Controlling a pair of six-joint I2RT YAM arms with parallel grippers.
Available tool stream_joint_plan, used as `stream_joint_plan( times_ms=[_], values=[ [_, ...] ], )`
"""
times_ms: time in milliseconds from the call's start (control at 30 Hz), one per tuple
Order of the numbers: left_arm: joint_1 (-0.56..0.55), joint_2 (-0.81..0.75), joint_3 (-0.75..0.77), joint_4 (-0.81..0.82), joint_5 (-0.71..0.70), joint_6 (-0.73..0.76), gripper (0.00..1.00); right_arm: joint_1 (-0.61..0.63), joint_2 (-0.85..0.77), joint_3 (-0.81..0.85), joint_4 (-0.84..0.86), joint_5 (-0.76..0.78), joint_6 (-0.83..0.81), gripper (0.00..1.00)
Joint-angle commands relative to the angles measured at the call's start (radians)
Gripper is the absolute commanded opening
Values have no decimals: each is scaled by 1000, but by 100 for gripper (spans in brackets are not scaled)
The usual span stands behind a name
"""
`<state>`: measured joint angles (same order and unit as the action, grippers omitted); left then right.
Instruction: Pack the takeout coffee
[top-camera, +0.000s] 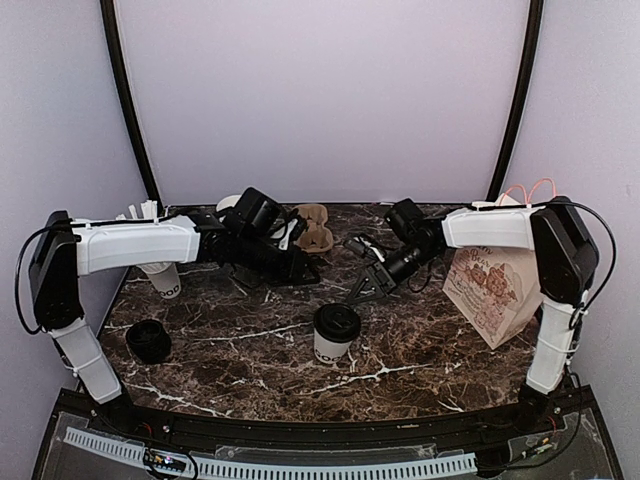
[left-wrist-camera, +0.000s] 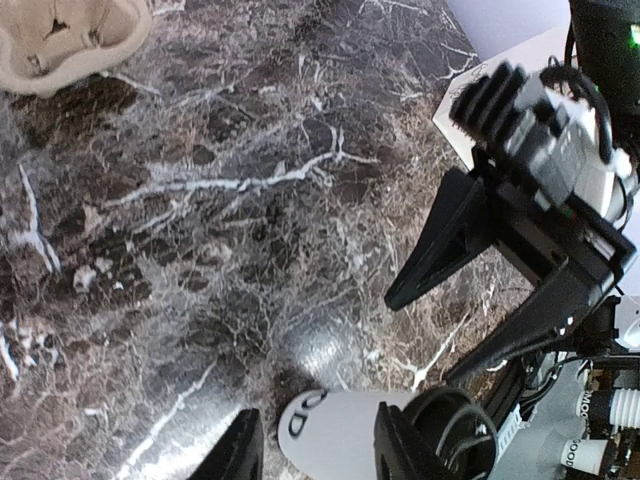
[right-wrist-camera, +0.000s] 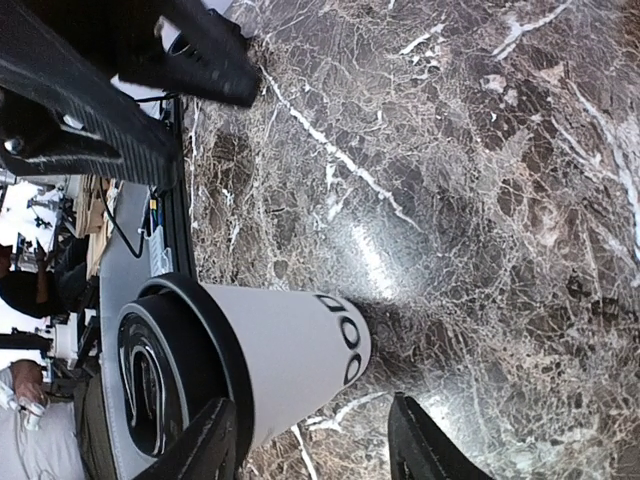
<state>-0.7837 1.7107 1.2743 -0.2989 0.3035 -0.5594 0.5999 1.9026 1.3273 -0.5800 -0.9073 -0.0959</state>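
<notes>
The takeout coffee is a white paper cup with black lettering and a black lid, standing upright at the table's front middle. My left gripper is open and empty, hovering behind and left of it. My right gripper is open and empty, hovering just behind and right of it. In the left wrist view the cup shows between my open left gripper. In the right wrist view the cup lies beyond my open right gripper. Neither gripper touches it.
A patterned paper bag stands at the right. A brown pulp cup carrier lies at the back middle, also in the left wrist view. A white cup with straws and a stack of black lids sit left.
</notes>
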Motion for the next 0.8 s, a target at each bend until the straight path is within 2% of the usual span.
stream_joint_plan(
  times_ms=[0, 267, 367, 533, 767],
  values=[
    [2, 41, 97, -93, -69, 95, 42, -5, -49, -15, -21, -18, -46, 54],
    [3, -15, 115, -113, -35, 111, 49, -16, -73, -10, -33, -60, -61, 57],
    [2, -63, 85, -146, 19, 93, 51, -20, -109, -40, -41, -85, -85, 59],
    [3, -189, -64, -190, 58, -29, 52, -16, -204, -176, 89, -123, -18, 62],
    [3, -383, -342, -36, 234, -219, 52, -11, -128, -105, 87, -119, -3, 59]
  ],
)
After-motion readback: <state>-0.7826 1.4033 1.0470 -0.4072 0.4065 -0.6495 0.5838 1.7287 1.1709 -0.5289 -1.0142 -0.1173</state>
